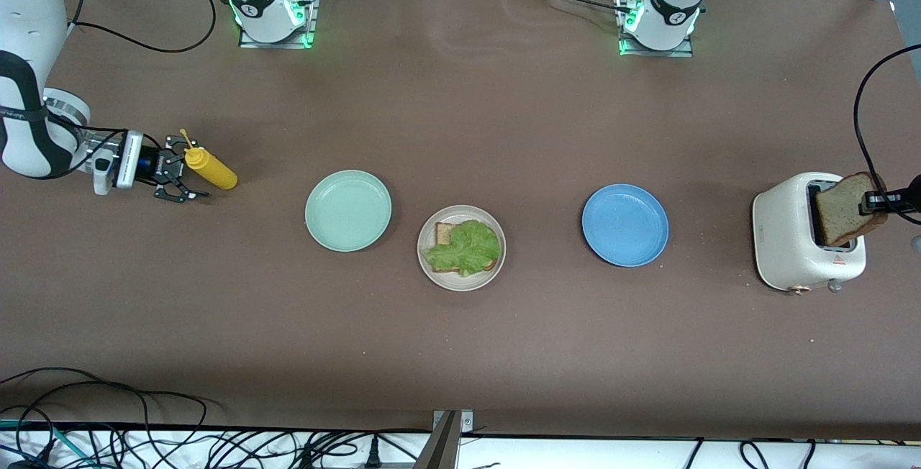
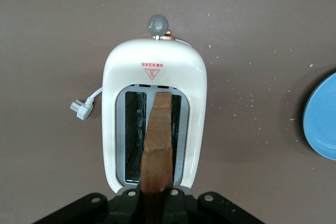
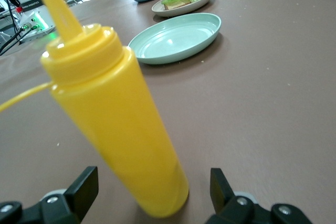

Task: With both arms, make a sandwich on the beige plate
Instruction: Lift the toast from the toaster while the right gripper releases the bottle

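The beige plate sits mid-table and holds one bread slice with a green lettuce leaf on top. My left gripper is shut on a second bread slice, held tilted over the white toaster with its lower end at the slot. The left wrist view shows this slice edge-on between the gripper's fingers, above the toaster. My right gripper is open at the right arm's end, its fingers either side of a yellow squeeze bottle, apart from it.
A mint-green plate lies beside the beige plate toward the right arm's end. A blue plate lies between the beige plate and the toaster. The toaster's loose plug lies on the table. Cables hang along the table's front edge.
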Motion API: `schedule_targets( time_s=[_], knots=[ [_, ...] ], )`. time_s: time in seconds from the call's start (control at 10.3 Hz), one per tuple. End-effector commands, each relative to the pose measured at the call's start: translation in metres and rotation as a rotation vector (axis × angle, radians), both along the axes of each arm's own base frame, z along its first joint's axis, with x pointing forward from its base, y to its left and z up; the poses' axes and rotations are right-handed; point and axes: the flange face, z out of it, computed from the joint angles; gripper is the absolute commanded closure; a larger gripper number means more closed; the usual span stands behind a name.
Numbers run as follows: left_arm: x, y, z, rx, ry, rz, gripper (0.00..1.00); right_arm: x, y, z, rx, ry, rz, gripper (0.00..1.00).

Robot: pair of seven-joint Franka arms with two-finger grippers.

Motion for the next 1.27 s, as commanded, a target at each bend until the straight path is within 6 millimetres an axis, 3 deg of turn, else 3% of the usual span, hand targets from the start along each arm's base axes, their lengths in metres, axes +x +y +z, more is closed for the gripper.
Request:
schedule_targets(
  time_s=[0.0,0.19,0.39,0.68,0.97,1.17],
  knots=[
    [0.005,0.002,0.002,0.02,0.008,0.001,1.0,0.003,-0.026,0.011,-0.027,0.041,0.009,0.05],
    [0.01,-0.011,0.005,0.015,0.0,-0.016,1.0,0.02,-0.048,0.032,-0.096,0.073,0.023,0.05],
    [0.018,-0.045,0.012,-0.034,-0.027,-0.015,1.0,0.037,-0.073,0.062,-0.166,0.149,0.034,0.04],
    [0.024,-0.101,0.01,-0.206,-0.019,0.002,1.0,0.084,-0.094,0.131,-0.326,0.225,0.029,0.02],
    [0.026,-0.144,0.008,-0.292,0.014,0.049,1.0,0.118,-0.084,0.203,-0.455,0.419,-0.102,0.02],
    [0.028,-0.167,0.002,-0.324,0.027,0.043,1.0,0.142,-0.066,0.262,-0.583,0.504,-0.253,0.01]
  ],
)
